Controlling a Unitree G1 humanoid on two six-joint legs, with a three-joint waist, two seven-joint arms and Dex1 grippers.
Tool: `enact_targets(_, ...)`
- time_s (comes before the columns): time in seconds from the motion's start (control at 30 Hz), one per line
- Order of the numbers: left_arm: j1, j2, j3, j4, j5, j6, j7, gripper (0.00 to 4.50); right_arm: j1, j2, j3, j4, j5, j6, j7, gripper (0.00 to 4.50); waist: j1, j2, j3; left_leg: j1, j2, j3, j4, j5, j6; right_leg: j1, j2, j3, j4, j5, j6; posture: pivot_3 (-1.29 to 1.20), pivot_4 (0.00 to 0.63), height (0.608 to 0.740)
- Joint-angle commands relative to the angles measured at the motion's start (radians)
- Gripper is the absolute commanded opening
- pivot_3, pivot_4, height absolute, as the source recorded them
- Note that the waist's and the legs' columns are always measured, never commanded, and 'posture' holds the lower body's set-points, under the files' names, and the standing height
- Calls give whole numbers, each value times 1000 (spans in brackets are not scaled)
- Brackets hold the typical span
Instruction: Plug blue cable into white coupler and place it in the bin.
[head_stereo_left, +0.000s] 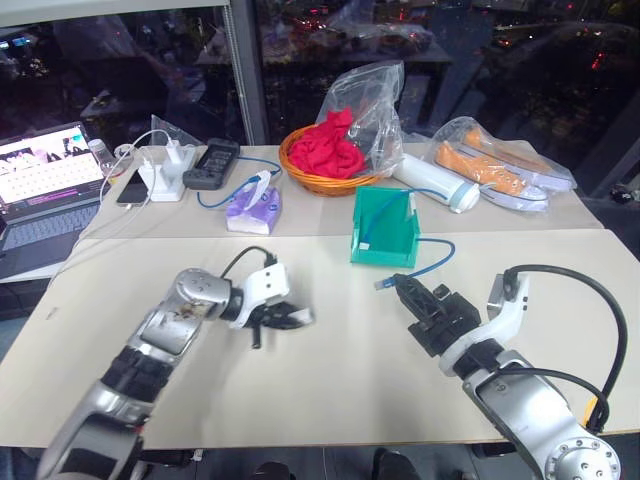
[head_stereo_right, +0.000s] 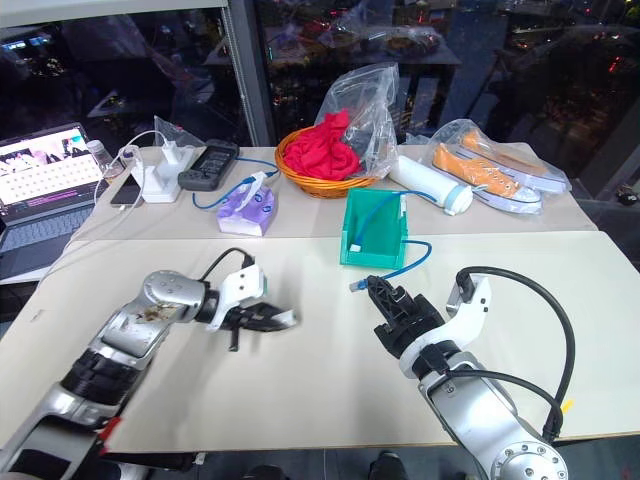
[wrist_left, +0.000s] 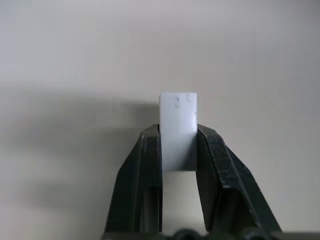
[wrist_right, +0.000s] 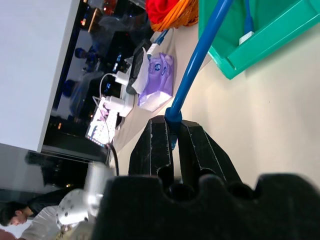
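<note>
Two beige tabletops (head_stereo_left: 330, 370) abut before dark night windows (head_stereo_left: 420, 40)

The small white coupler (wrist_left: 178, 127) is clamped upright between black fingers; the blue cable (head_stereo_left: 428, 256) arcs beside the teal bin (head_stereo_left: 382, 228).

arms: silver metal shells, black ribbed bands lower down; the left arm (head_stereo_left: 170, 330) looks scuffed and a bit rusty
wrists: white plastic housings
cables: black, looping off each wrist
fingers: black, wedge-shaped, matte on left gripper (wrist_left: 177, 150) and right gripper (wrist_right: 172, 135)
</note>
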Motion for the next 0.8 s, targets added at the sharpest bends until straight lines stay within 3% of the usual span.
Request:
enact_targets(0.03, -44, -155, 91, 99, -75, -186, 92, 451, -10, -7, -28, -44, -8, -17, 12, 0, -2, 0, 0, 0, 0, 0, 0, 0, 0, 0, 0, 0, -1, 0, 0, 0, 150, 740)
enact_targets(0.2, -44, -353, 88, 218, -73, -357, 183, 451, -4, -6, -47, -61, -24, -31, -1, 0, -19, 0, 0, -1, 0, 1, 0, 0, 1, 1, 0, 0, -4, 0, 0, 0, 150, 740)
enact_targets(0.33, 22, -428, 89, 243, -96, -435, 177, 451, 5, -5, -59, -78, -36, -42, -15, 0, -15, 0, 0, -2, -1, 1, 0, -1, 1, 3, -1, 0, -7, 1, 1, 0, 150, 740)
enact_targets(0.57, 123, -401, 57, 419, -43, -595, 112, 451, 11, -9, -67, -89, -43, -56, -31, 0, -18, 0, -1, 0, 0, 1, 0, -1, 2, 3, 0, 0, -6, 2, 1, 0, 150, 740)
enact_targets(0.8, 99, -358, 26, 544, 37, -648, 97, 451, 3, -18, -65, -86, -39, -59, -35, 0, -14, 1, -2, 1, -1, 1, 0, -2, 3, 4, 0, 0, -6, 2, 1, 0, 150, 740)
